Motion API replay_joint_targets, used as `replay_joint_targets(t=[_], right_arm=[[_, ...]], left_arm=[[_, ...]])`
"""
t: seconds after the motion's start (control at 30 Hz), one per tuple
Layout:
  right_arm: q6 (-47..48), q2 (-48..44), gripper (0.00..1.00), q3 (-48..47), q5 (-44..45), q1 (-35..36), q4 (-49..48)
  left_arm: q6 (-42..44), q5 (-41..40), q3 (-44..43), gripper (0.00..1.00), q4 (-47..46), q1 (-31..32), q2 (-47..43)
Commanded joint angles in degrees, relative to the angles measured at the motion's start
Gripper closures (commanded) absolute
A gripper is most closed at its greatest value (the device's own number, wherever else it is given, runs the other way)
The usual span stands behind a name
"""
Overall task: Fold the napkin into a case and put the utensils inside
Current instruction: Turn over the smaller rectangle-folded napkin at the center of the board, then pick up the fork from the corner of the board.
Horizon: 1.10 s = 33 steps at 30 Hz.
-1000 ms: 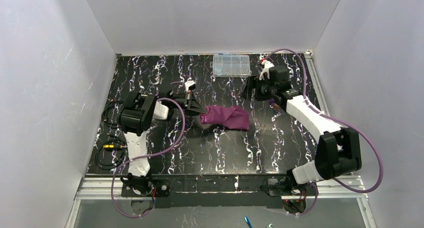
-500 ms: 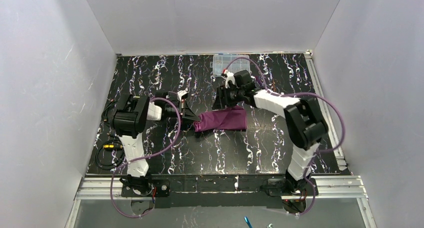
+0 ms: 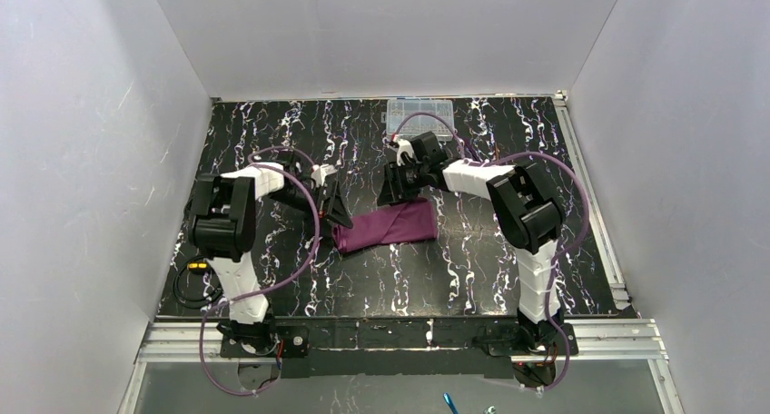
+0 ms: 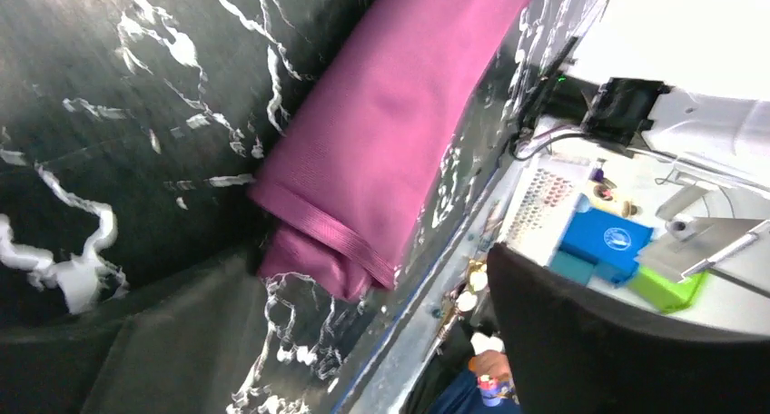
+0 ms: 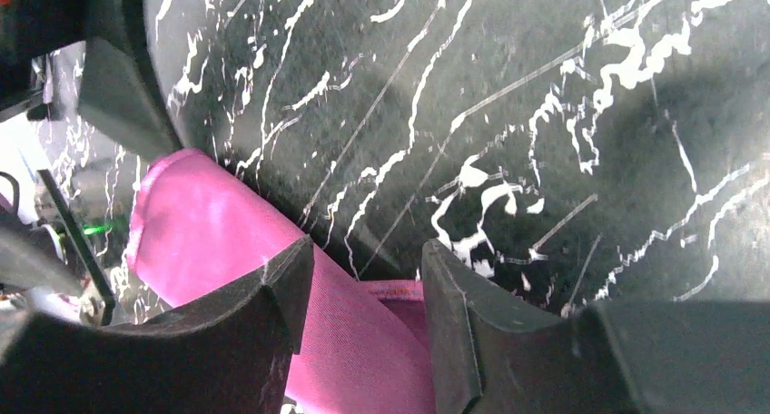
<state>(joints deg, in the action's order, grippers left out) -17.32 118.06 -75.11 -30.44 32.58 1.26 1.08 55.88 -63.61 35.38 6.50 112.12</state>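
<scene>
The napkin (image 3: 386, 225) lies on the black marbled table (image 3: 436, 278) as a narrow, flat plum-purple case. My left gripper (image 3: 336, 210) stands open at its left end. In the left wrist view the folded, hemmed end of the napkin (image 4: 399, 133) lies loose between the wide-apart fingers (image 4: 136, 341). My right gripper (image 3: 395, 182) hovers at the napkin's upper edge. Its fingers (image 5: 272, 287) stand apart over the pink-looking napkin (image 5: 200, 223), one over the cloth and one over the bare table beside it. The utensils are out of view.
A clear plastic compartment box (image 3: 419, 114) sits at the back edge, just behind the right wrist. Black cables (image 3: 195, 273) coil at the left near corner. White walls close in three sides, and a metal rail (image 3: 390, 332) runs along the near edge.
My left gripper, shut on the napkin's left end, dragged it left and nearer, then opened and let go. My right arm swung left from the table's right side to the napkin's upper edge.
</scene>
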Motion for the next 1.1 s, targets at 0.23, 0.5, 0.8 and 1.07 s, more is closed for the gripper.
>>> replay_joint_targets(t=[0.23,0.5,0.8,1.07], right_arm=[[5.2,1.8,0.41,-9.9,4.2,1.2,5.7],[0.0,-10.1,0.01,-12.6,18.4,-9.2,10.9],[-3.9,-6.6,0.01,-8.9,19.9,-27.0,16.1],[4.4,-4.0,0.31,-11.2,28.6,-26.6,17.5]], left_arm=[[14.3,-18.2,-6.2,0.02,10.0,-0.1,-16.8],[19.1,-19.2,-27.8,0.02,19.4,-0.1,-11.9],[21.6,-24.5,-40.8,0.02,19.2,-0.9,-10.4],[21.1,-27.2,-43.4,0.02,20.3,-1.6,-8.3]])
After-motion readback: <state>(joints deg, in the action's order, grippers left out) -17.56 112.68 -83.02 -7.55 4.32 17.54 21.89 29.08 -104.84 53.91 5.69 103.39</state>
